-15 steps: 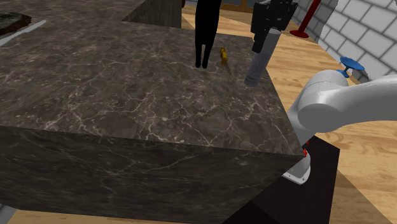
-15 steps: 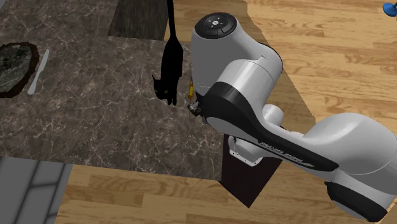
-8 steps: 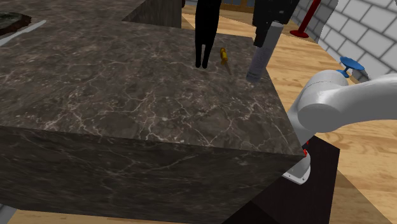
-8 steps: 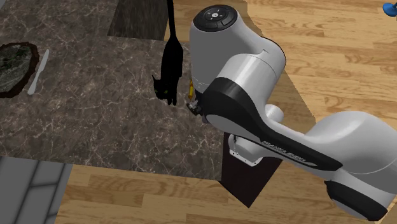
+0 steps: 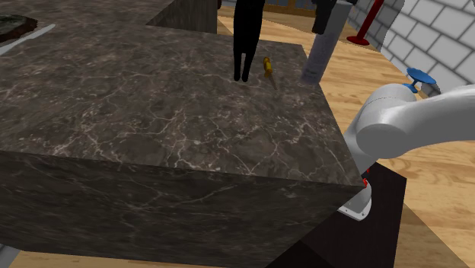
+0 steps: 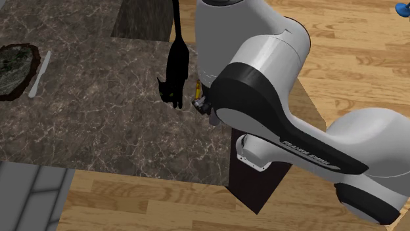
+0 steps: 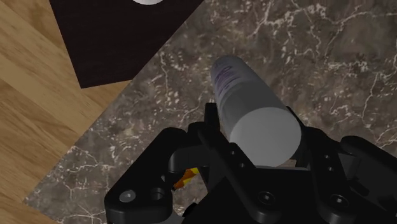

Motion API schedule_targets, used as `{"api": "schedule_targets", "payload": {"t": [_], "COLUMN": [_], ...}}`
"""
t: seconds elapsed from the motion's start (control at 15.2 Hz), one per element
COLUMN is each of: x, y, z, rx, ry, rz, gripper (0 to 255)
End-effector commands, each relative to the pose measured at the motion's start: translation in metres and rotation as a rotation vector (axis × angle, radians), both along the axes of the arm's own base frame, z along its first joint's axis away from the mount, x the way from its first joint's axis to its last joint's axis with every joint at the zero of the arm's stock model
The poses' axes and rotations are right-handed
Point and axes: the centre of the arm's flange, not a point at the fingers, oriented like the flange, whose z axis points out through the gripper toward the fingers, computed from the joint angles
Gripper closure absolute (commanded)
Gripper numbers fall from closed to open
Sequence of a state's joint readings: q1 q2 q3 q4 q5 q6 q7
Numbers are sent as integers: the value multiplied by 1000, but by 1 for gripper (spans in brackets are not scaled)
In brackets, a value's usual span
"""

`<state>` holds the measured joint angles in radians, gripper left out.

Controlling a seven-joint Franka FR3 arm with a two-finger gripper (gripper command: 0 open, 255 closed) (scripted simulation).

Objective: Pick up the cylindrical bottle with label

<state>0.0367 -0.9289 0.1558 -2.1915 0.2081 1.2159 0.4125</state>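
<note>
Since a second ago bottle [image 5: 318, 53] has risen; hangs near-upright above counter [image 5: 152, 99] corner. Gripper [image 7: 257, 159] clamped on its upper end. Judged rigid, light, smooth-sided: may slide or swing. Hold nearer mid-body safer; firm squeeze fine.

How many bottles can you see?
1. The grey bottle is clasped in the black gripper, by the edge of the dark counter. The arm may hide more in the second exterior view.
</note>
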Motion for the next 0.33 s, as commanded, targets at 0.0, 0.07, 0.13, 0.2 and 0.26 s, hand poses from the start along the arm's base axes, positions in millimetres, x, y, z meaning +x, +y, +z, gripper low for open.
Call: {"api": "schedule_targets", "payload": {"t": [0.0, 0.07, 0.13, 0.2, 0.26], "x": [1, 1, 1, 1, 1], "y": [0, 0, 0, 0, 0], "z": [10, 16, 21, 22, 22], "rx": [0, 0, 0, 0, 0], "ry": [0, 0, 0, 0, 0], "rz": [0, 0, 0, 0, 0], "gripper": [255, 255, 255, 255, 255]}}
